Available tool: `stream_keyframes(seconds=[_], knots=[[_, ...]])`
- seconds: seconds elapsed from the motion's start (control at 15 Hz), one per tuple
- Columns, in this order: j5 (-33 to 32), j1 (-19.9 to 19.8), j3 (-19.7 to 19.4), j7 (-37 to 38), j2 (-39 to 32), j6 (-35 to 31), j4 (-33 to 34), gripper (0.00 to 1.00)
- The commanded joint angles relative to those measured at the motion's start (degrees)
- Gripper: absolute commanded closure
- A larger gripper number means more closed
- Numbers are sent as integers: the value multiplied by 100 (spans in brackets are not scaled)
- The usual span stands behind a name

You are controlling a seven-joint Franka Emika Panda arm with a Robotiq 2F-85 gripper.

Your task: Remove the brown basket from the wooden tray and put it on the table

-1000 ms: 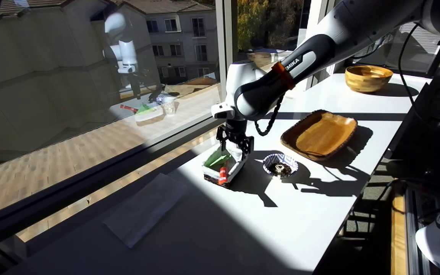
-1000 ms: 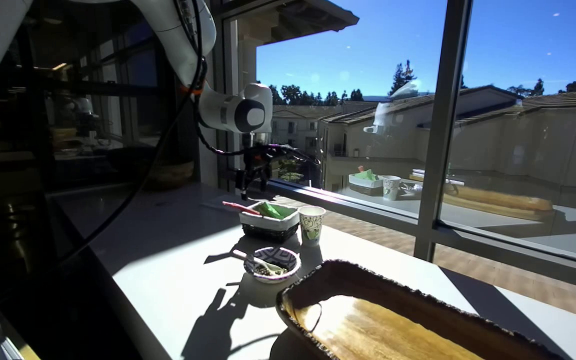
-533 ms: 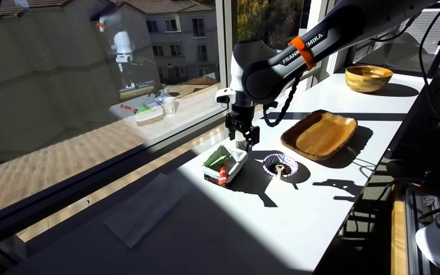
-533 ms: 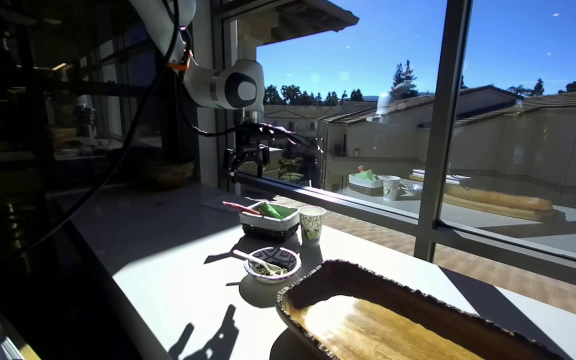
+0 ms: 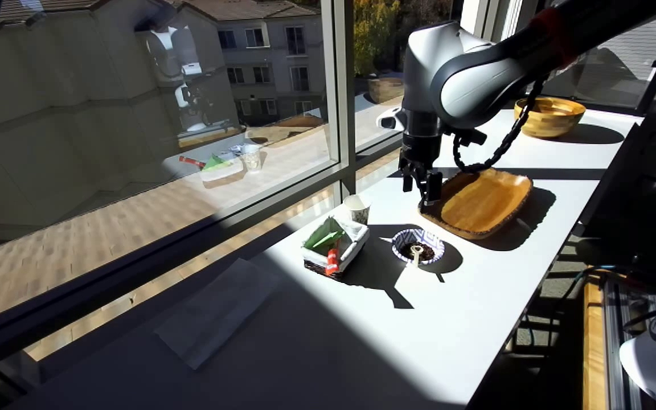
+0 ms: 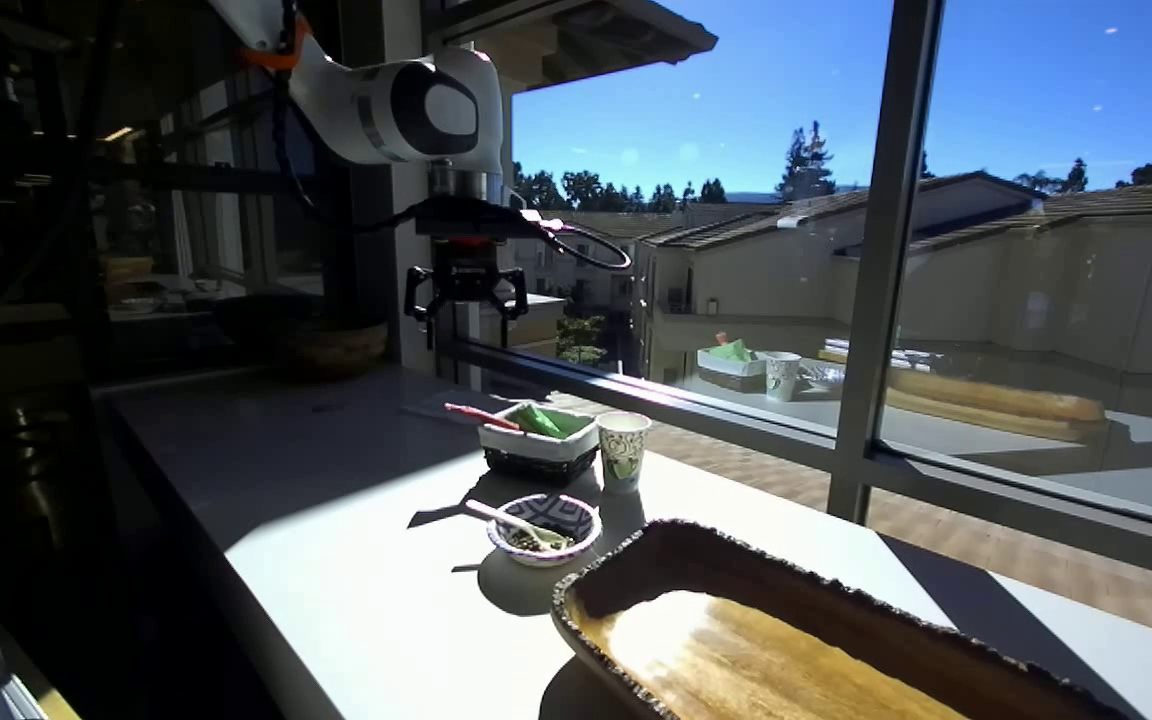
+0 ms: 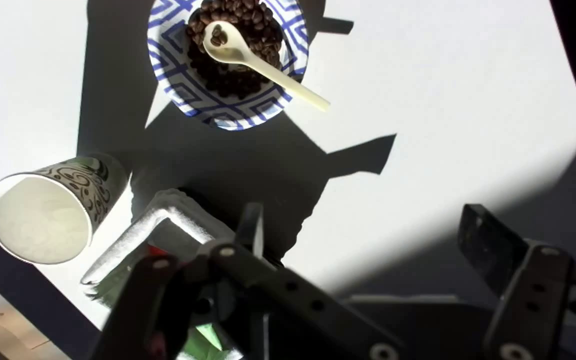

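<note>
The brown basket stands on the white table [image 5: 419,336], off the wooden tray. Its dark woven side [image 6: 541,466] shows below a white liner, with a green packet and a red packet inside. In the wrist view the basket's rim [image 7: 128,242] lies at the lower left, partly hidden by a finger. The wooden tray [image 5: 484,199] sits apart from it on the table; the tray also shows in an exterior view [image 6: 736,650]. My gripper [image 6: 467,338] is open and empty, raised above the table. Its fingers [image 7: 365,230] are wide apart in the wrist view.
A patterned paper cup [image 6: 623,455] stands beside the basket at the window. A blue-and-white bowl [image 7: 173,55] of coffee beans with a spoon lies between basket and tray. A round wooden bowl [image 5: 549,124] is at the far end. A pale flat sheet [image 5: 220,313] lies in shade.
My gripper has risen and moved away from above the basket, and the wrist has turned. The basket, cup, small bowl and tray have not moved.
</note>
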State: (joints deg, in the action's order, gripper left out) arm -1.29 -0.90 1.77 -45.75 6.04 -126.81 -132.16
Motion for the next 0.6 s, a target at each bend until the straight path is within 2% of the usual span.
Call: stream_keyframes(seconds=[0.0,0.2,0.27,0.53], knots=[[-260,-15,-138,1130,1395,226,-1335,0],[-659,-133,-211,2042,2329,432,-2055,0],[-434,110,-373,1545,1534,303,-1449,0],[-616,56,-404,1947,2236,355,-1963,0]])
